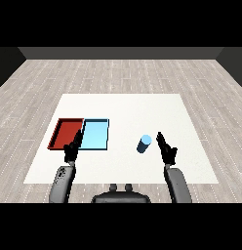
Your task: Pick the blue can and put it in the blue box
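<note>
At the left of the white counter (123,105) a red tray (66,134) and a light blue tray (95,134) are set side by side. The left hand (72,148) is held released before them. Further right, the blue can (144,144) stands on the counter, just beside the released right hand (166,148), ungrasped.

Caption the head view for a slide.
Open right hand beside the upright blue cylindrical can; light blue tray waits left.
</note>
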